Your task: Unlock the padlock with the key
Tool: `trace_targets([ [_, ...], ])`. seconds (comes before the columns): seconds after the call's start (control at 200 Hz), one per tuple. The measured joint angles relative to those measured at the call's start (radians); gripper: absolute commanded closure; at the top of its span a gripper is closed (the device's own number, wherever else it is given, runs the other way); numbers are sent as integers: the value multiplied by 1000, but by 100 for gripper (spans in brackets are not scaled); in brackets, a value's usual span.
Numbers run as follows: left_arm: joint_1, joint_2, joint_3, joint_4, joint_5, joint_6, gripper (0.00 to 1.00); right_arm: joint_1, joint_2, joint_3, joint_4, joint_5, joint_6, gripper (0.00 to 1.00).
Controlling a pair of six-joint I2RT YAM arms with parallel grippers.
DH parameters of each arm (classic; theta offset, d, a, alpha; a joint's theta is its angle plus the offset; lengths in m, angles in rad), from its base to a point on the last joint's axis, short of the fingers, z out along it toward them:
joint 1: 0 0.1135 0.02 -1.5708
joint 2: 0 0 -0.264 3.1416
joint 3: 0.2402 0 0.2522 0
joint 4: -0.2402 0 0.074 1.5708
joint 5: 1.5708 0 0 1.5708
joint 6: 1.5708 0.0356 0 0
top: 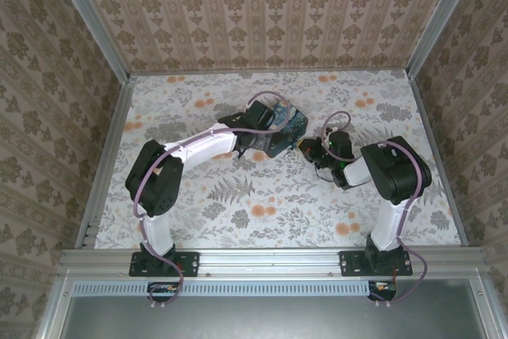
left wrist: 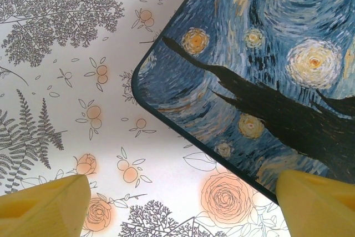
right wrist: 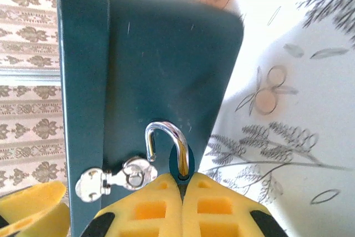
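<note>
The right jaws are pressed fully shut, and the padlock (right wrist: 181, 151) is pinched between their yellow fingertips (right wrist: 150, 209), only its silver shackle standing clear above them, hooked open, its free end just above the hasp (right wrist: 113, 178) on the dark side of the tin (right wrist: 166, 65). The left jaws are spread wide with nothing held; the tin's painted lid corner is seen between their fingertips (left wrist: 50, 203), above the flowered desk (left wrist: 66, 109).

White-and-black arms (top: 198, 148), purple cables (top: 141, 190), yellow end effector pads (left wrist: 44, 206)
</note>
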Motion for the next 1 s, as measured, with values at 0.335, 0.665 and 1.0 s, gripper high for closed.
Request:
trace_targets([
  [0.335, 1, 3, 15, -22, 0, 7, 10, -24, -5, -5, 37, -40, 53, 100],
  [0.665, 10, -6, 34, -77, 19, 14, 2, 1, -225, -147, -8, -65, 37, 100],
  [1.0, 12, -148, 23, -137, 82, 13, 0, 316, -470, -243, -174, 22, -2, 100],
])
